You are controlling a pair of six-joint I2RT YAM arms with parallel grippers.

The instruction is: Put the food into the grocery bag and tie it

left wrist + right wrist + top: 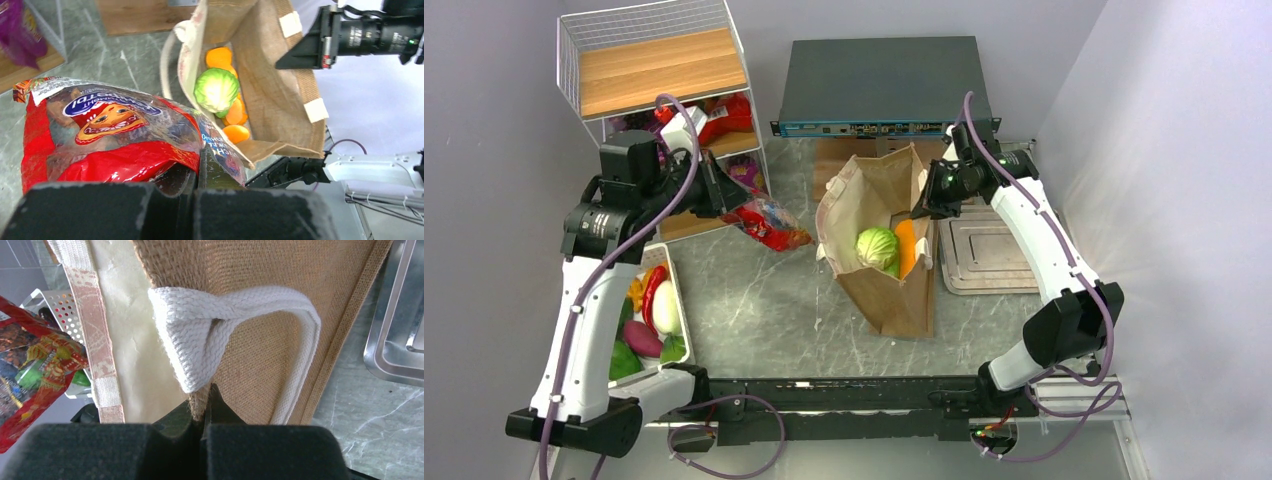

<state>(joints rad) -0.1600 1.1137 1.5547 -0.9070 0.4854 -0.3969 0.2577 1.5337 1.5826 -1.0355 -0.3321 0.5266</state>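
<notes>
The tan grocery bag lies in the middle of the table with its mouth held open. Inside sit a pale-green cabbage and an orange carrot-like piece. My right gripper is shut on the bag's right rim, pinching the burlap edge just under a cream handle. My left gripper is shut on a glossy red snack packet, held above the table left of the bag. In the left wrist view the packet hangs before the bag mouth, cabbage beyond.
A white wire shelf with a wooden top stands at the back left, more red and purple packets on its lower level. A dark flat box is behind the bag. A metal tray lies right of it. A white basket of vegetables sits front left.
</notes>
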